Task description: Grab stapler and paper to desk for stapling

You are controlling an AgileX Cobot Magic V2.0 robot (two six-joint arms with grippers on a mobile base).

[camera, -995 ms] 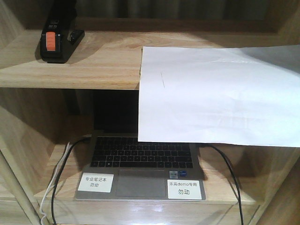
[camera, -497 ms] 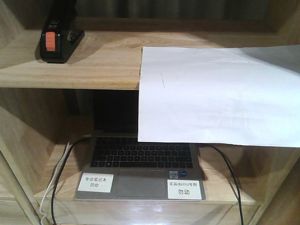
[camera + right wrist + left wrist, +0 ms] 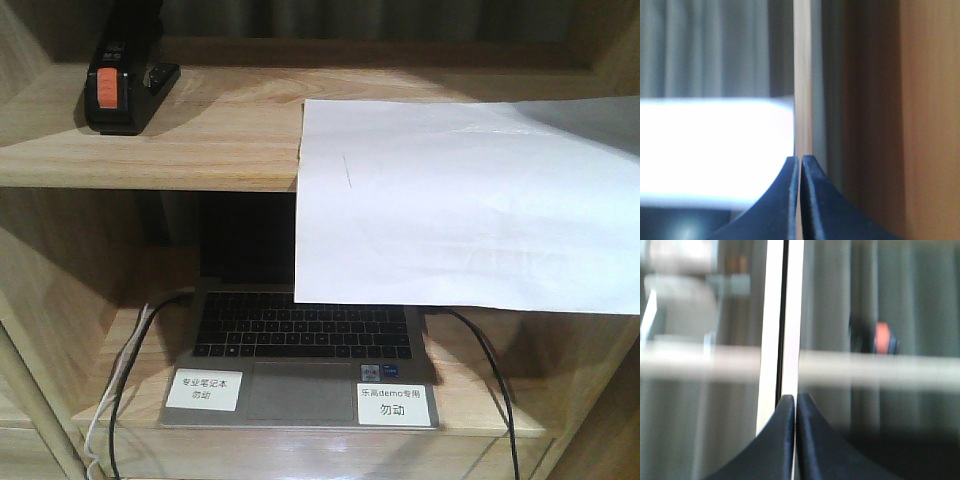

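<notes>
The black stapler with its orange-red patch rests at the left of the upper shelf. In the left wrist view the stapler is a blurred orange spot far off to the right. The large white paper lies on the right of that shelf and hangs over its front edge; in the right wrist view the paper shows as a bright white band. My left gripper is shut on nothing, well short of the shelf. My right gripper is also shut and empty. The desk is out of view.
An open laptop with two white labels sits on the lower shelf, partly behind the hanging sheet. Cables run down both sides of it. Wooden side panels close in the shelf unit on the left and right.
</notes>
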